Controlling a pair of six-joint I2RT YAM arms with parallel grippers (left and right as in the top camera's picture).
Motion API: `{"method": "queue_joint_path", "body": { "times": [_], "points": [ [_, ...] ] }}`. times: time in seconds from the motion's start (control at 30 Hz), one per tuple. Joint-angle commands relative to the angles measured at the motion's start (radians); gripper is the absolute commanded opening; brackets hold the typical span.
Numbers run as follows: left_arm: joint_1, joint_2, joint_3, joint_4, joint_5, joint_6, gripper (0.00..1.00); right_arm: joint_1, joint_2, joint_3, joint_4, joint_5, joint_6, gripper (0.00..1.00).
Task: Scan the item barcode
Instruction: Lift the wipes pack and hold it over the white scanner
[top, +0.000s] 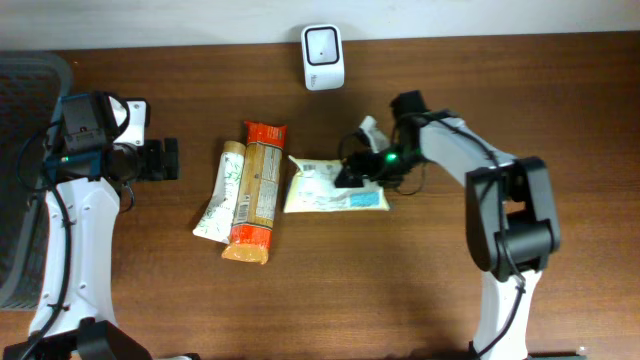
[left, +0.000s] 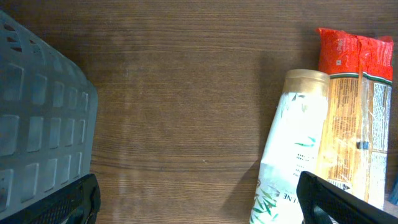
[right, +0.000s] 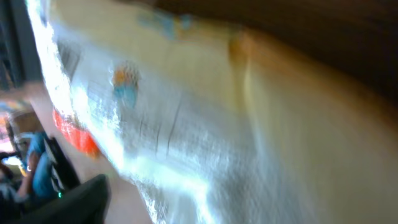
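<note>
White pouch (top: 335, 188): lying flat on the bench (top: 520, 80), just beside the orange packet (top: 257, 192) and well apart from the scanner (top: 323, 57). I am taking it as the item to scan, since my right tool (top: 358, 172) is working over it.
Right tool: hanging over the right half of the pouch, touching it or very nearly. The overhead view is too small and the wrist view is smearing, so I cannot tell how wide the jaws are standing or whether they have the film.
Right wrist view: pale wrapper is filling almost the whole picture, with one dark finger (right: 68, 202) showing at the lower left.
Left tool (left: 199, 208): jaws standing wide apart with nothing between them, hovering over bare bench between the grey basket (left: 37, 118) and the tube (left: 289, 149).
Handling: I am judging the pouch light, thin and floppy. Its glossy film is probably slipping easily and sagging if lifted by one side.
Where to grip: I am favouring a pinch on an edge seam or corner, leaving the printed face free. I am not seeing the barcode anywhere.
Risk: I am expecting a hard squeeze mid-panel to crease the print, and a shallow pinch to let go.
</note>
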Motion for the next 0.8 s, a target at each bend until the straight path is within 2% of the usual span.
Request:
{"method": "queue_joint_path", "body": {
  "times": [0.0,0.03,0.07,0.2,0.27,0.4,0.47,0.53,0.6,0.63,0.77],
  "points": [
    [0.002,0.001,0.003,0.001,0.007,-0.008,0.99,0.064,0.139,-0.021,0.074,0.014,0.187,0.43],
    [0.003,0.001,0.003,0.001,0.007,-0.008,0.99,0.06,0.154,-0.021,0.09,0.013,0.227,0.15],
    [0.002,0.001,0.003,0.001,0.007,-0.008,0.99,0.054,0.155,-0.021,0.093,0.013,0.227,0.04],
    [0.003,0.001,0.003,0.001,0.007,-0.008,0.99,0.039,0.131,-0.01,0.099,0.009,0.221,0.04],
    [0.003,0.001,0.003,0.001,0.007,-0.008,0.99,0.024,0.026,0.019,0.089,0.045,0.179,0.04],
    [0.002,0.001,0.003,0.001,0.007,-0.008,0.99,0.024,-0.323,0.06,0.078,0.358,0.124,0.04],
    [0.002,0.001,0.003,0.001,0.007,-0.008,0.99,0.025,-0.422,0.06,0.111,0.525,0.093,0.04],
    [0.003,0.001,0.003,0.001,0.007,-0.008,0.99,0.032,-0.443,0.06,0.204,0.752,0.077,0.04],
    [0.002,0.001,0.003,0.001,0.007,-0.008,0.99,0.071,-0.419,0.06,0.374,1.015,-0.076,0.04],
    [0.003,0.001,0.003,0.001,0.007,-0.008,0.99,0.1,-0.403,0.06,0.488,1.141,-0.204,0.04],
    [0.003,0.001,0.003,0.001,0.007,-0.008,0.99,0.149,-0.329,0.06,0.848,1.35,-0.622,0.04]
  ]
}}
